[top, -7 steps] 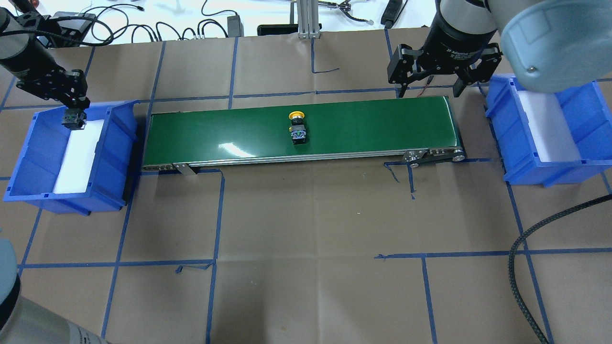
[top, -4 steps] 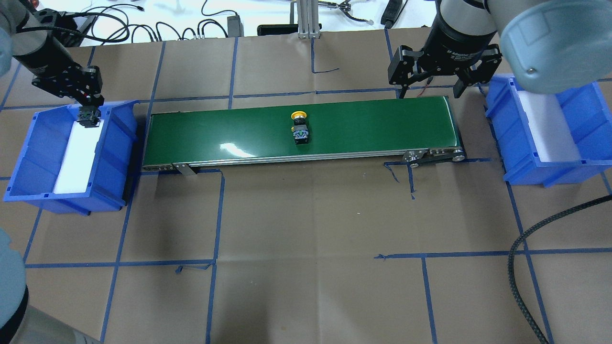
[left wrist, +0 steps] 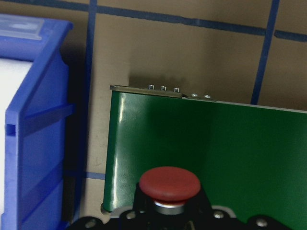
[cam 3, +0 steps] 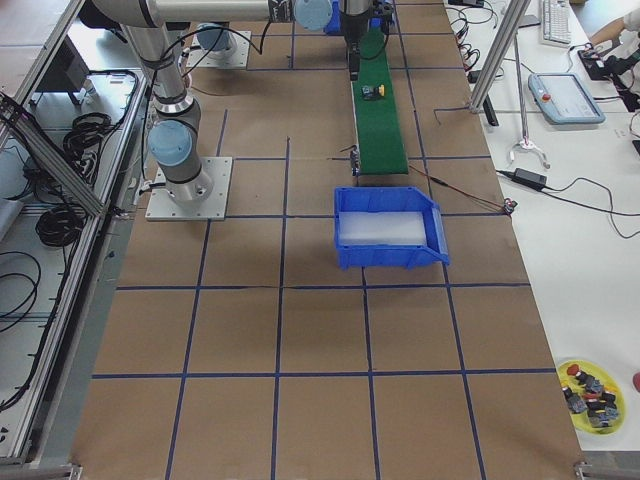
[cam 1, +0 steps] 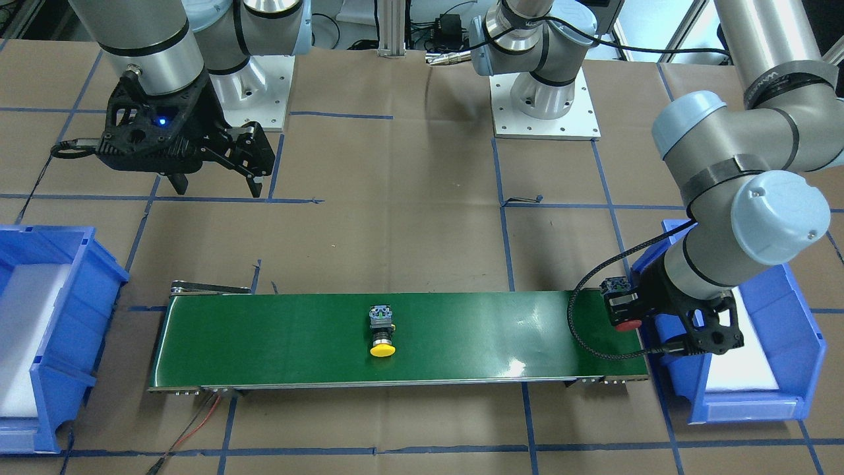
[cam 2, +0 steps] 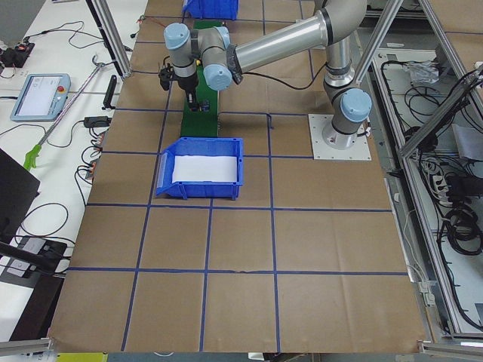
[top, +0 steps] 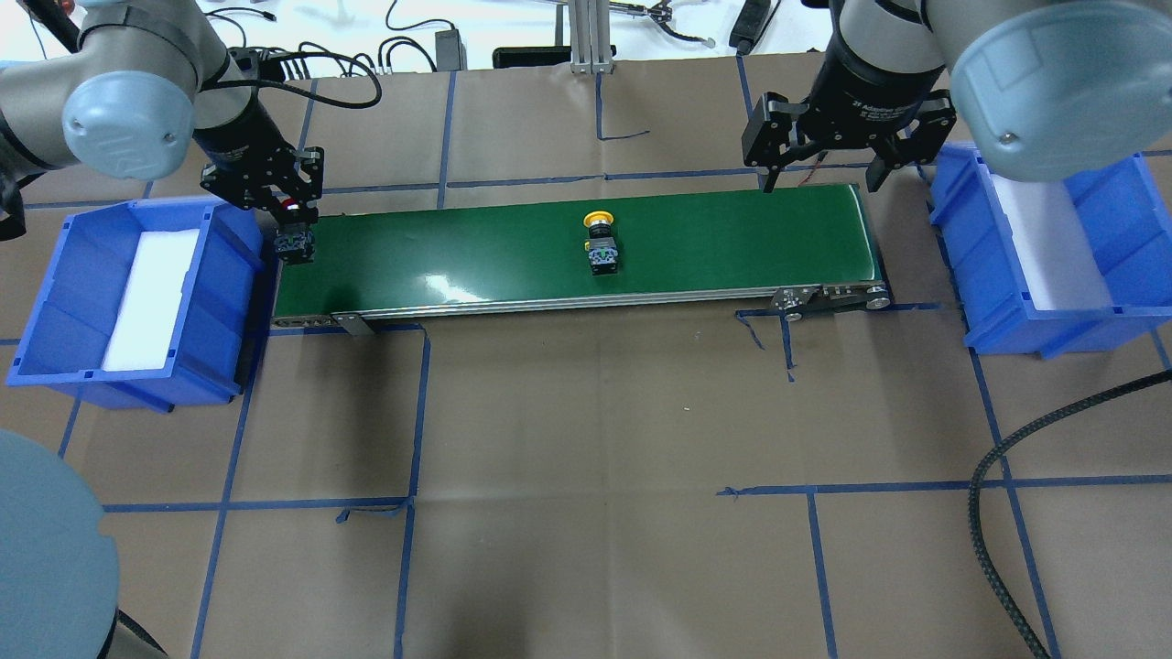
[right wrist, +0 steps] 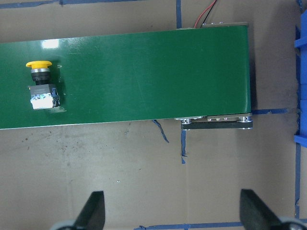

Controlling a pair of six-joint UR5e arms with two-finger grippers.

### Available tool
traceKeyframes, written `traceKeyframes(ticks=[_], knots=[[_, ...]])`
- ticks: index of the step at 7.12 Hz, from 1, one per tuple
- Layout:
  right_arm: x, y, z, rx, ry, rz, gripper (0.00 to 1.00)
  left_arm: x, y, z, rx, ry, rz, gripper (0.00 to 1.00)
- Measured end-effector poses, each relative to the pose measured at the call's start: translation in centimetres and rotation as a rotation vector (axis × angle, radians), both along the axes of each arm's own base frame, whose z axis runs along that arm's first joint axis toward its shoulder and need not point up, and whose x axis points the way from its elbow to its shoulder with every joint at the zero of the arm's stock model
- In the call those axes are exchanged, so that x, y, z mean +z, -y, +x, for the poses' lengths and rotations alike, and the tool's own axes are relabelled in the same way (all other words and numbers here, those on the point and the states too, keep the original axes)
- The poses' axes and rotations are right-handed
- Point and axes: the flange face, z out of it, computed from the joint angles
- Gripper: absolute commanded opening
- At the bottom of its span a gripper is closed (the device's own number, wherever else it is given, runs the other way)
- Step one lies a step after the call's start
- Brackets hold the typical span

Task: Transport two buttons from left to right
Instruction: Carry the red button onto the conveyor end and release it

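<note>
The yellow-capped button (top: 601,243) lies on its side near the middle of the green conveyor belt (top: 458,261), and also shows in the front view (cam 1: 382,333) and right wrist view (right wrist: 41,81). My left gripper (top: 293,222) is shut on the red-capped button (top: 295,243), holding it just above the belt's left end. In the left wrist view the red cap (left wrist: 170,183) hangs over the belt's corner. My right gripper (top: 821,176) hovers open and empty behind the belt's right end, its fingertips (right wrist: 93,211) spread wide.
A blue bin (top: 55,293) with a white liner stands left of the belt, and a matching bin (top: 1126,210) stands right of it. A black braided cable (top: 1007,458) crosses the near right of the table. A yellow dish (cam 3: 592,385) holds spare parts.
My left gripper carried the red button rightward, from over the left bin to over the belt's left end. The yellow button moved right along the belt. My right gripper stayed put.
</note>
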Motion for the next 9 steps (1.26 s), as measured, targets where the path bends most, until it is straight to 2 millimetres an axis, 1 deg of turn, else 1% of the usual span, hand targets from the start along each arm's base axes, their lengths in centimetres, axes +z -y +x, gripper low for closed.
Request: traceKeyframes(ticks=[2, 3, 4, 5, 6, 8, 9], knots=[[-0.2, 0.3, 0.1, -0.001, 0.002, 0.003, 1.00, -3.6, -0.7, -0.2, -0.004, 0.010, -0.055, 0.04], [-0.3, 0.5, 0.1, -0.001, 0.004, 0.003, 1.00, -5.0, -0.9, -0.2, -0.009, 0.012, -0.070, 0.05], [-0.3, 0.6, 0.2, -0.001, 0.005, 0.003, 1.00, -5.9, -0.9, -0.2, -0.018, 0.013, -0.075, 0.20], [-0.3, 0.7, 0.1, -0.001, 0.003, 0.004, 1.00, -6.3, -0.8, -0.2, -0.026, 0.014, -0.077, 0.75], [-0.3, 0.7, 0.2, -0.001, 0.005, 0.004, 1.00, -6.3, -0.8, -0.2, -0.029, 0.014, -0.079, 0.99], [-0.2, 0.7, 0.2, -0.001, 0.007, 0.003, 1.00, -5.9, -0.6, 0.0, -0.028, 0.016, -0.089, 0.99], [-0.2, 0.7, 0.2, -0.001, 0.005, 0.002, 1.00, -4.8, -0.3, 0.2, -0.027, 0.020, -0.105, 0.99]])
